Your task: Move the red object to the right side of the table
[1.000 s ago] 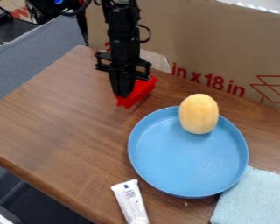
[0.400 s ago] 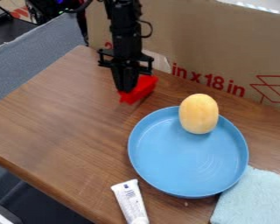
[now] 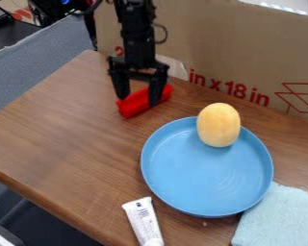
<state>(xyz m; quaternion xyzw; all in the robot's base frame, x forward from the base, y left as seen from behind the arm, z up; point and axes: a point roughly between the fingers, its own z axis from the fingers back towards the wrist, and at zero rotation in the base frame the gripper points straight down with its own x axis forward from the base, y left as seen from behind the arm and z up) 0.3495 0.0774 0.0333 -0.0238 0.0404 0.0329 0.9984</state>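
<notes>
The red object point(image 3: 141, 101) is a short bright red bar lying on the brown wood-grain table point(image 3: 66, 135) at the back, just in front of the cardboard box. My gripper point(image 3: 138, 85) hangs straight down over it from a black arm. Its two dark fingers point(image 3: 118, 82) stand apart, one on each side of the bar's upper end, and the gripper is open. Part of the red bar is hidden behind the fingers.
A large cardboard box point(image 3: 246, 58) with red lettering stands along the back. A blue plate point(image 3: 208, 171) holding a tan egg-shaped thing point(image 3: 218, 124) sits right of centre. A white tube point(image 3: 142, 221) lies at the front, a light blue cloth point(image 3: 279, 223) at the front right corner.
The gripper was shut on the red object and has now opened. The red bar rests on the table, lying flatter and a little more to the left than before.
</notes>
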